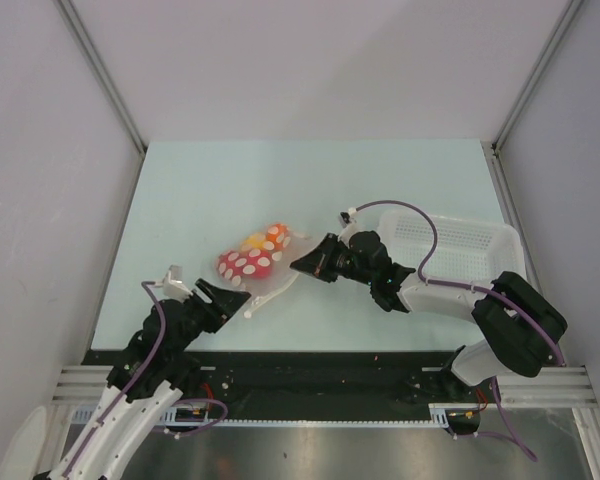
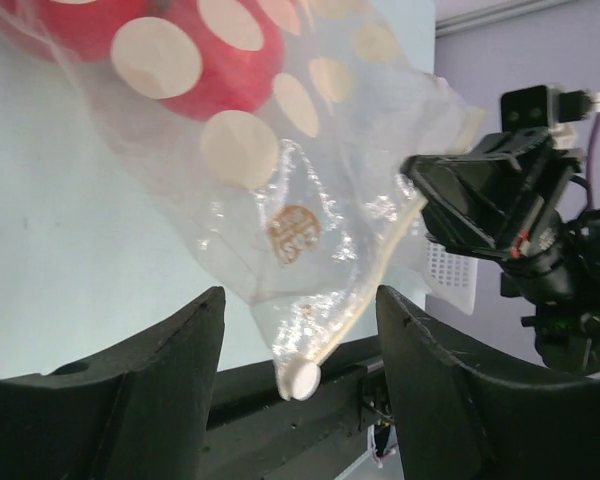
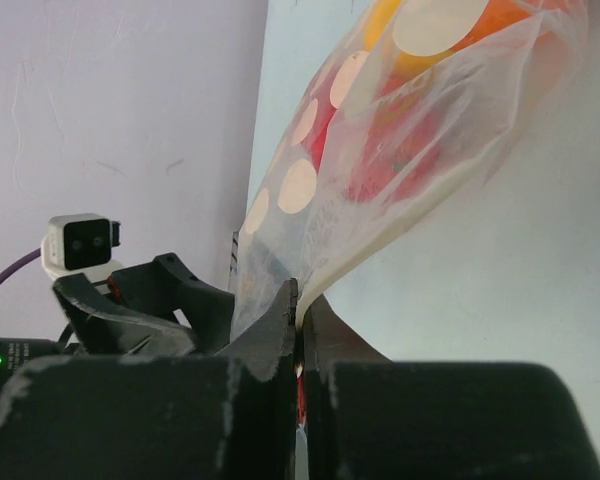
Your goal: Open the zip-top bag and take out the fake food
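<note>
The zip-top bag (image 1: 265, 268), clear with white polka dots, lies mid-table and is lifted at its near edge. Inside it is the fake food: a red piece (image 1: 242, 264), a yellow one (image 1: 252, 241) and an orange one (image 1: 273, 238). My right gripper (image 1: 302, 264) is shut on the bag's zip edge (image 3: 325, 275), with the plastic pinched between its fingertips. My left gripper (image 2: 300, 335) is open and straddles the bag's lower corner. There the white slider (image 2: 302, 378) hangs between the fingers (image 2: 170, 370) without touching either. Red fruit (image 2: 180, 50) shows through the bag.
A white perforated basket (image 1: 460, 240) stands at the right, partly under the right arm. The table's near edge and a black rail (image 1: 310, 360) run just behind the left gripper. Grey walls enclose the table on three sides.
</note>
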`<state>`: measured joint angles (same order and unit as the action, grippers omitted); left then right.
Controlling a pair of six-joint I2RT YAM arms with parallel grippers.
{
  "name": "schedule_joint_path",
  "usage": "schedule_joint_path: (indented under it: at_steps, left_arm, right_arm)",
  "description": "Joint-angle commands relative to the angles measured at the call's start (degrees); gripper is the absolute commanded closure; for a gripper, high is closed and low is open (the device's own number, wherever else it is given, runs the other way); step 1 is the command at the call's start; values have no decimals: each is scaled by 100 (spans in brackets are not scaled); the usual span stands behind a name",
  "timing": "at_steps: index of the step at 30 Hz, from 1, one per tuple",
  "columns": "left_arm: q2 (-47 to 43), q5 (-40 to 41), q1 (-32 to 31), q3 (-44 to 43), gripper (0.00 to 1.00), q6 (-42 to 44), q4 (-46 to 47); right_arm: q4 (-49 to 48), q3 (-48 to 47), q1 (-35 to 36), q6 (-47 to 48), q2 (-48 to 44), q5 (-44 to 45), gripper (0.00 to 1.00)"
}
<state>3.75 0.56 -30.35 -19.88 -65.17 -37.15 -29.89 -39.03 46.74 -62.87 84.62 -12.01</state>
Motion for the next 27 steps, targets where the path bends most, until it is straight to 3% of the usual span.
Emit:
schedule_joint_path:
  at_steps: [1,7,8,10,12,14,16,19,22,27]
  left_arm:
    - [-93,103,11,291,35,-549,120]
    - [-331,-142,11,704,49,-927,568]
    - [-322,-152,11,722,60,-954,612]
    - [-305,-161,11,740,70,-919,638]
    - [-313,-170,20,740,80,-831,717]
    - [-305,-214,20,775,92,-779,866]
    - [-287,-328,20,862,98,-769,998]
    - [-217,-564,20,1029,100,-796,1341]
    - [-155,-715,20,1135,100,-831,1701]
    - [-102,-768,20,1056,100,-787,1755]
  right_arm:
    - [-360,-53,-16,64,-42,-161,100]
    - [-439,-17,-33,-14,2,-223,100]
    - [-447,0,-25,-32,-7,-231,100]
    - [-483,61,-16,-67,-15,-240,97]
    - [-457,131,-7,-111,-24,-232,88]
    - [-439,193,54,-268,-86,-171,68]
    - [-474,307,282,-401,-138,-74,48]
    - [-246,387,842,-752,-367,400,34]
    - [-228,536,1405,-1174,-560,989,32]
    - [-631,730,1943,-1693,-377,1535,41]
